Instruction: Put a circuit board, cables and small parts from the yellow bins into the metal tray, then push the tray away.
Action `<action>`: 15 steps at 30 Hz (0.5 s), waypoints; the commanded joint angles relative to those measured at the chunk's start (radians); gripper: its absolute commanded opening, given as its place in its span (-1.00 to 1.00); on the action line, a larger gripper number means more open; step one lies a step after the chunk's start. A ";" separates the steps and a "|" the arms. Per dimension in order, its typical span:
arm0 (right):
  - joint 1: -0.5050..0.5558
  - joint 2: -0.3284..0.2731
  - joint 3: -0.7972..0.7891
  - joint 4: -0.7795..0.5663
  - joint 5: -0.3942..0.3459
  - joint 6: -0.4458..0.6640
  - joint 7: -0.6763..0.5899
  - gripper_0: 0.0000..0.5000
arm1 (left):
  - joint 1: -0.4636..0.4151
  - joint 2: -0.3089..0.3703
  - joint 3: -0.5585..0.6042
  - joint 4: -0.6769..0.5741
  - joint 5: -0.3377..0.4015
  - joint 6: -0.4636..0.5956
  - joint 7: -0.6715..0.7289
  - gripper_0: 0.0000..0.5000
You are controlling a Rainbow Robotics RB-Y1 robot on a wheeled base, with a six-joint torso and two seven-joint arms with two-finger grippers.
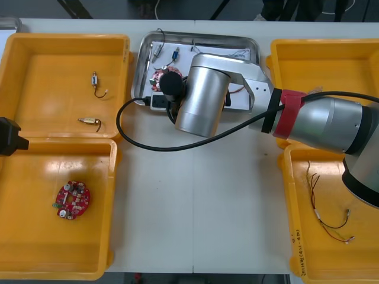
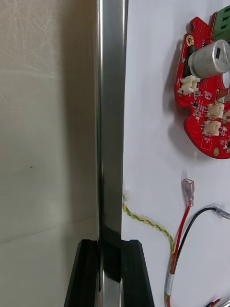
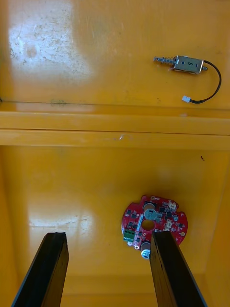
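Tray (image 1: 201, 35) crosswise, right end effector (image 2: 110, 247) gripping rim (image 2: 111, 120)

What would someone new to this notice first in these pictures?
The big silver right arm reaches across the table, its right claw clamped on the rim of the metal tray, which already holds a red circuit board and cables. At the left, the open left claw hangs over a second circuit board in a yellow bin.
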 commanded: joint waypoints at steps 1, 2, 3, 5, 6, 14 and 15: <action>-0.059 0.021 0.000 0.018 0.029 -0.043 0.056 -1.00 | 0.016 -0.008 -0.010 -0.034 0.007 0.006 -0.092 1.00; -0.061 0.021 0.000 0.021 0.030 -0.048 0.059 -1.00 | 0.016 -0.008 -0.010 -0.034 0.007 0.006 -0.092 1.00; -0.059 0.021 0.000 0.026 0.033 -0.056 0.066 -1.00 | 0.016 -0.008 -0.010 -0.034 0.007 0.006 -0.092 1.00; -0.061 0.021 0.000 0.036 0.035 -0.068 0.075 -1.00 | 0.016 -0.008 -0.010 -0.034 0.007 0.006 -0.092 1.00; -0.062 0.021 0.000 0.043 0.036 -0.074 0.079 -1.00 | 0.016 -0.008 -0.010 -0.034 0.007 0.006 -0.092 1.00; -0.070 0.021 0.000 0.093 0.043 -0.135 0.105 -1.00 | 0.016 -0.008 -0.010 -0.034 0.007 0.006 -0.092 1.00; -0.070 0.021 -0.001 0.096 0.044 -0.140 0.106 -1.00 | 0.016 -0.008 -0.010 -0.034 0.007 0.006 -0.092 1.00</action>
